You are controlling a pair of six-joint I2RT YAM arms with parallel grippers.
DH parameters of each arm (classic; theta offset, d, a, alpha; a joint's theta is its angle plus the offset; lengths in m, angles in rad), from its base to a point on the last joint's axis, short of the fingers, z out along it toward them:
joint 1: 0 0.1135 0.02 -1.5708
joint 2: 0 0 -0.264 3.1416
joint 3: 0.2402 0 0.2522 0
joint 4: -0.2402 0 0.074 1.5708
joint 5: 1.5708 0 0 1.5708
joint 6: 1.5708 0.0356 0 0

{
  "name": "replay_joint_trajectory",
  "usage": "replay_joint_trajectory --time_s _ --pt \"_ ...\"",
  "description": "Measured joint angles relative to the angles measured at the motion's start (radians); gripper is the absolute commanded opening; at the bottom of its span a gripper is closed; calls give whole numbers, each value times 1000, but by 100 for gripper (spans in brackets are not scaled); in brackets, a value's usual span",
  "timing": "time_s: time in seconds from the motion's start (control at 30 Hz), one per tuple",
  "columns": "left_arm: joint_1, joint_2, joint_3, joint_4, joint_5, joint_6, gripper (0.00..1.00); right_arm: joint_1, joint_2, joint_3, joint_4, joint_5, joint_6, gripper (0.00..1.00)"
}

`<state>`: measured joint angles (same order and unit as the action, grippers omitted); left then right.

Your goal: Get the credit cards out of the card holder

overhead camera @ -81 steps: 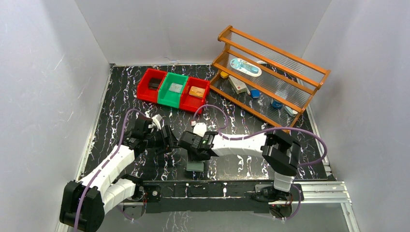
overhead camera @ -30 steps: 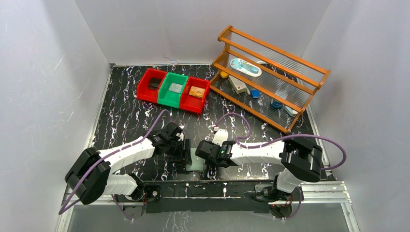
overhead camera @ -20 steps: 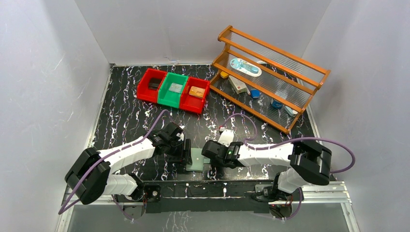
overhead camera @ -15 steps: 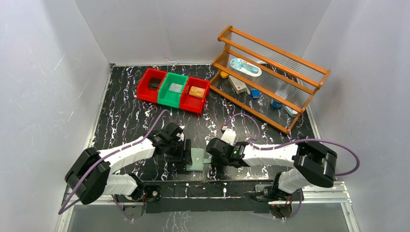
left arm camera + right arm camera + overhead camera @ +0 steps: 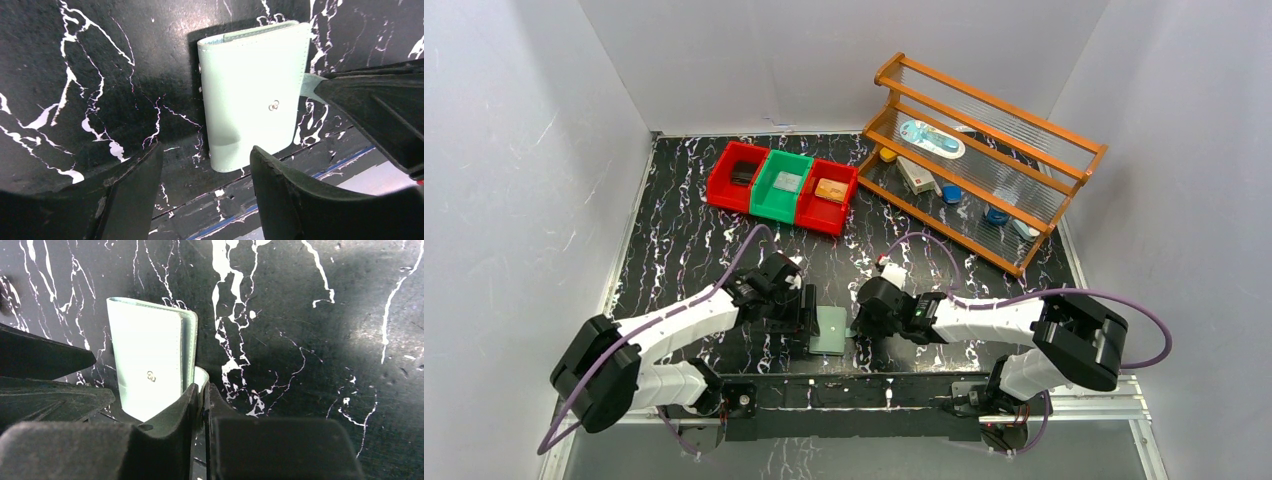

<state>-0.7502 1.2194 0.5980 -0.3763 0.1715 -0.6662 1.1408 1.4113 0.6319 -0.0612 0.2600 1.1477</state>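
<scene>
The card holder (image 5: 831, 331) (image 5: 255, 95) (image 5: 147, 365) lies folded shut, a small sage-green wallet near the table's front edge. My right gripper (image 5: 861, 325) (image 5: 202, 387) stands at its right side, shut on the holder's pale strap tab (image 5: 201, 376) (image 5: 309, 85). On the holder's left side my left gripper (image 5: 809, 312) (image 5: 205, 155) is open, low over the table, and holds nothing. The credit cards lie in the bins: a dark card (image 5: 744, 172), a silvery grey card (image 5: 787, 181) and a tan-gold card (image 5: 829, 188).
Two red bins (image 5: 722, 186) (image 5: 822, 214) flank a green bin (image 5: 774, 204) at the back middle. A wooden rack (image 5: 1014, 185) with small items stands at the back right. The metal front rail (image 5: 874, 385) runs just in front of the holder.
My right gripper has slid rightwards off the holder's cover to its right edge and closed on the strap tab. The left gripper has stayed beside the holder, open.
</scene>
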Motion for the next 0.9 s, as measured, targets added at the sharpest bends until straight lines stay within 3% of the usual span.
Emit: replay_joint_trajectory --time_s 0.1,0.27,0.4,0.67,0.9 --pt "0 -38 0 -3 -19 -3 64 -1 -1 0 12 -14 -8 16" --pt "0 -97 1 -34 -76 -14 68 -2 -3 0 9 -39 -35 44" --pt "0 -158 9 -79 -155 -30 79 -3 -23 48 -91 5 -72 66" --pt "0 -231 53 -179 -345 -106 89 -144 -5 294 -228 108 -152 81" --pt "0 -314 53 -259 -477 -175 96 -277 263 634 -318 205 -210 84"
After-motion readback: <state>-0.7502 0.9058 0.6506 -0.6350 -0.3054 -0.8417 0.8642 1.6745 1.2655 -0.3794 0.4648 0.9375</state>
